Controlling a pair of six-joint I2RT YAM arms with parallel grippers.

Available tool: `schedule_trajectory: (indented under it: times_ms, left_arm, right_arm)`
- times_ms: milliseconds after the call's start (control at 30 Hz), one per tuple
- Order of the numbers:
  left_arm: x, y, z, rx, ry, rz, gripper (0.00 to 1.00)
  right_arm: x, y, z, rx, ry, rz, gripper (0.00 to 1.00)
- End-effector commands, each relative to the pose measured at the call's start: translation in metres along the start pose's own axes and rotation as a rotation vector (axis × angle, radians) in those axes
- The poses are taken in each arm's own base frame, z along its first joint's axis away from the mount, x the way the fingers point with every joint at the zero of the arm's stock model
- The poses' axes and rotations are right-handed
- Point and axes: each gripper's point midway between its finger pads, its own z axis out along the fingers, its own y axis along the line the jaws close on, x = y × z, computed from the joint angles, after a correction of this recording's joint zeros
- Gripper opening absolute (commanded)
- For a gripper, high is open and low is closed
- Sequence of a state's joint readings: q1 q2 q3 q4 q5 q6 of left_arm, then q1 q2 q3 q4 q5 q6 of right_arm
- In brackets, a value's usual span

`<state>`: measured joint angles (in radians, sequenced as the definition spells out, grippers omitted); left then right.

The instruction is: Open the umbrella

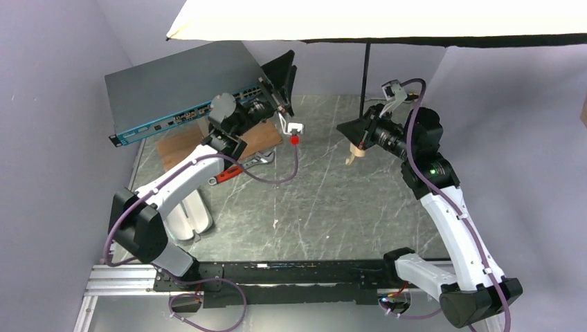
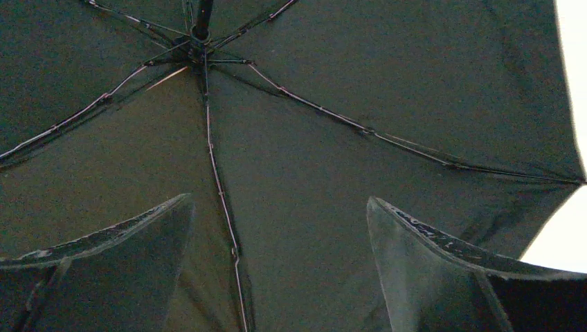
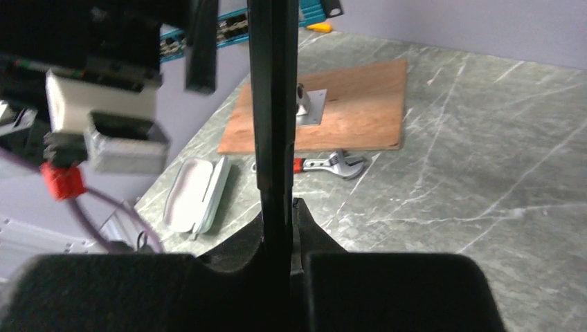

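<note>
Umbrella (image 1: 387, 21) open, tan canopy spread high over table (image 1: 332, 207); black lining (image 2: 332, 173) and ribs fill left wrist view.

Right gripper (image 1: 360, 131) clamped tight on thin black shaft (image 3: 273, 104); cream handle (image 1: 354, 155) hangs just below it.

Left gripper (image 1: 285, 76) spread wide, holding nothing, pointing up under canopy.

Pale hard case (image 1: 190, 218) lies open on table; contents not discernible.

Wrench (image 1: 239, 169) beside wooden board (image 1: 187, 142).

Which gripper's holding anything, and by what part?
Right gripper holds the umbrella by its black shaft, above the handle. Left gripper is open, holding nothing.
</note>
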<state>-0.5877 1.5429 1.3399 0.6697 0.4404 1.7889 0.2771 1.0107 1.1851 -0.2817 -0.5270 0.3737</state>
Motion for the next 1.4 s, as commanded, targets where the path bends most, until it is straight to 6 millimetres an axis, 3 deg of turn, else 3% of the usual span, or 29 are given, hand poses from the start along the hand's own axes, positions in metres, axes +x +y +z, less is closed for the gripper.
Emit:
schedule_trajectory:
  times_ms: [0, 167, 267, 400, 533, 667, 767, 900, 1000, 1067, 1367]
  left_arm:
    - [-0.006, 0.023, -0.017, -0.034, 0.02, -0.125, 1.0]
    - [0.003, 0.02, -0.035, 0.011, 0.103, -0.354, 1.0]
    - [0.007, 0.022, -0.047, 0.038, 0.154, -0.527, 1.0]
    - [-0.001, 0.019, -0.065, 0.077, 0.157, -0.745, 1.0]
    - [-0.042, 0.008, -0.092, 0.212, 0.029, -0.913, 1.0]
    - [-0.089, -0.026, -0.133, 0.406, -0.017, -1.121, 1.0]
    - [-0.117, -0.049, -0.162, 0.521, -0.043, -1.199, 1.0]
    - [-0.149, -0.066, -0.186, 0.611, -0.133, -1.177, 1.0]
    - [-0.154, -0.072, -0.19, 0.623, -0.121, -1.192, 1.0]
    - [-0.152, -0.071, -0.188, 0.615, -0.107, -1.202, 1.0]
    - [-0.133, -0.063, -0.166, 0.569, -0.016, -1.33, 1.0]
  right_arm:
    - [-0.072, 0.011, -0.021, 0.052, -0.263, -0.125, 0.0]
    - [-0.074, -0.009, -0.031, 0.172, -0.306, -0.118, 0.0]
    - [-0.06, -0.02, -0.032, 0.209, -0.277, -0.124, 0.0]
    - [-0.051, -0.007, -0.028, 0.116, -0.254, -0.168, 0.0]
    - [-0.06, 0.012, -0.019, 0.012, -0.247, -0.194, 0.0]
    - [-0.076, 0.021, -0.006, -0.037, -0.247, -0.234, 0.0]
    - [-0.08, 0.011, 0.001, -0.004, -0.265, -0.232, 0.0]
    - [-0.089, -0.015, -0.001, 0.127, -0.369, -0.18, 0.0]
    - [-0.092, -0.036, -0.017, 0.257, -0.457, -0.146, 0.0]
    - [-0.082, -0.05, -0.023, 0.334, -0.447, -0.113, 0.0]
    - [-0.004, -0.106, -0.042, 0.584, -0.311, 0.024, 0.0]
